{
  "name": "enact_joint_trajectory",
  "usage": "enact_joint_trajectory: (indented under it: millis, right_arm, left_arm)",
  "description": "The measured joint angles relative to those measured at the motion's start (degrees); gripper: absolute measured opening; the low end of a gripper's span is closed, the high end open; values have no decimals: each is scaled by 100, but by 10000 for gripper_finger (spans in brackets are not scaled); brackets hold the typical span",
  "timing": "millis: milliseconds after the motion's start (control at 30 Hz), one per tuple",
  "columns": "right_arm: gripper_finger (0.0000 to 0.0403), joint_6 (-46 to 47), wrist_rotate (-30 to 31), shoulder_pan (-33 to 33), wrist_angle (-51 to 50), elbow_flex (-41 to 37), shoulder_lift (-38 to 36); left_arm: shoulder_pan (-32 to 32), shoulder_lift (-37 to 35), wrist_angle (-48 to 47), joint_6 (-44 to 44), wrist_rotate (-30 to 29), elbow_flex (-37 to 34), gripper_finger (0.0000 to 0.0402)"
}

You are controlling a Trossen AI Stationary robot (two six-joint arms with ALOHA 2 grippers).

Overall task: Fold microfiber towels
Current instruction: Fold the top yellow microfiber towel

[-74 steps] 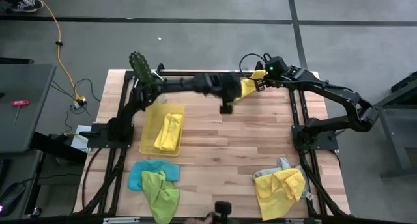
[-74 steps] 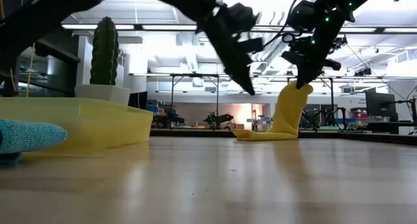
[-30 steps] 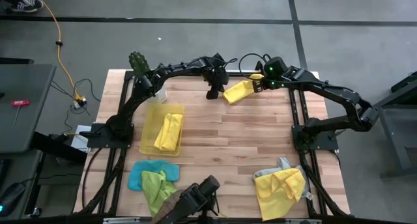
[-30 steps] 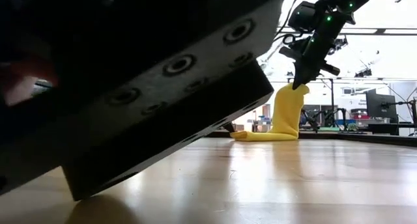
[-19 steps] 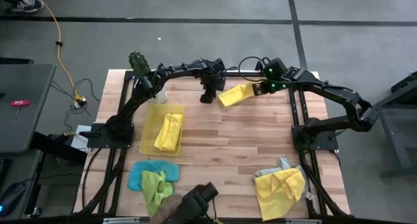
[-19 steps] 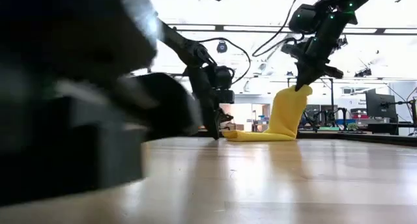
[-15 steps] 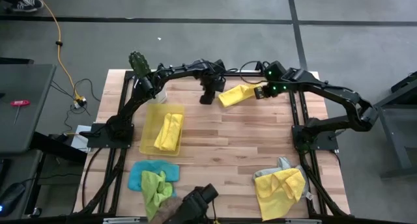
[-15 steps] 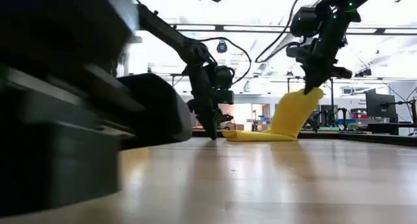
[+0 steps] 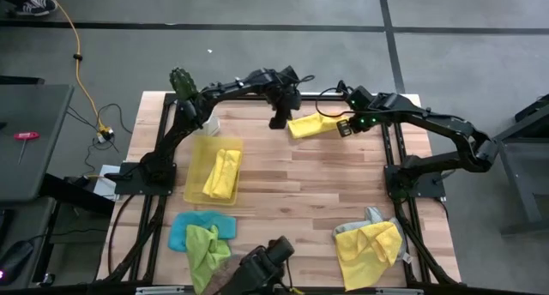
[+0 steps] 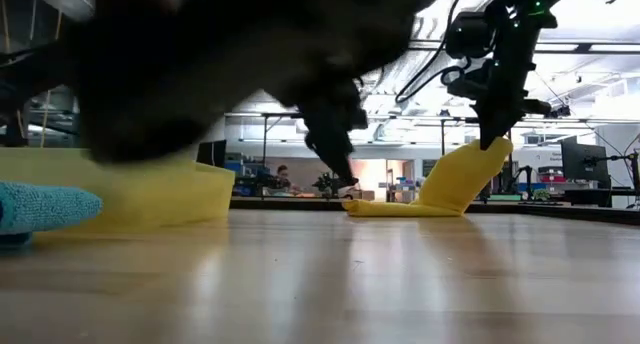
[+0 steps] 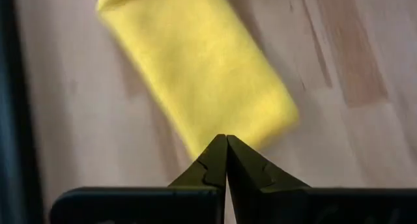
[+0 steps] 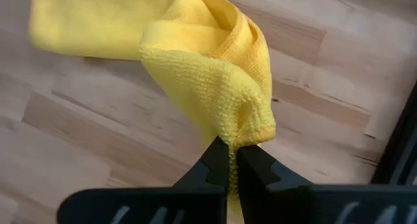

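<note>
A bright yellow microfiber towel (image 9: 310, 125) lies folded in a long strip at the table's far side, its left end flat on the wood (image 10: 385, 209). My right gripper (image 9: 343, 128) is shut on its raised right end. My left gripper (image 9: 278, 121) is shut and hangs just above the table by the towel's left end (image 11: 195, 74), with nothing between its fingers. Another folded yellow towel (image 9: 223, 173) lies in the yellow tray (image 9: 196, 188). Blue (image 9: 182, 231) and lime green (image 9: 210, 248) towels lie near left. Yellow (image 9: 369, 252) and grey (image 9: 371, 218) ones lie near right. My right gripper pinches the towel's bunched right end (image 12: 251, 129) between its two fingers, several layers at a fold. The fingers come from above, slanting down. That end is lifted (image 10: 480, 156), and the cloth slopes down slack to the part lying on the table (image 10: 390, 209).
A cactus in a white pot (image 9: 182, 82) stands at the far left corner. A dark blurred object (image 9: 262, 269) sits at the table's near edge and blocks much of the low view (image 10: 200, 54). Bare wood (image 9: 300, 192) lies in the middle.
My right gripper has carried the towel's held end toward the table's right and near edges and a little lower, so the cloth slopes flatter and stretches longer. My left gripper, whose tip stood by the towel's left end on the table, has risen off the wood.
</note>
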Motion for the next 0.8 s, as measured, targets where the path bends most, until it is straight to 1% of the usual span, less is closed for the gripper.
enact_joint_trajectory:
  millis: [100, 167, 233, 333, 500, 567, 633, 733, 800]
  right_arm:
    - [0, -1, -5, 1, 10, 0, 0]
    - [0, -2, -23, 2, 11, 0, 0]
    - [0, 0, -31, 2, 10, 0, 0]
    - [0, 0, -62, 2, 13, 0, 0]
    - [0, 99, -193, 2, -10, 0, 0]
    - [0, 122, -271, 2, -28, 0, 0]
    - [0, 120, -399, 2, -12, 0, 0]
    - [0, 123, -447, 2, 183, 0, 0]
    - [0, 132, -276, 1, 415, 0, 0]
  left_arm:
    - [-52, 246, 416, 25, 351, -10, 0]
    - [-70, 445, 647, 30, 364, 23, 0]
    - [-88, 581, 455, 47, 231, 112, 0]
    - [-26, 524, 505, -108, 435, 211, 0]
    - [63, 591, -356, -94, 215, 190, 0]
    - [125, 532, -894, -86, -13, 167, 0]
    - [198, 532, -1314, -92, -49, 123, 0]
    - [224, 499, -1520, -142, -229, -33, 0]
    - [214, 497, -1665, -229, -314, -51, 0]
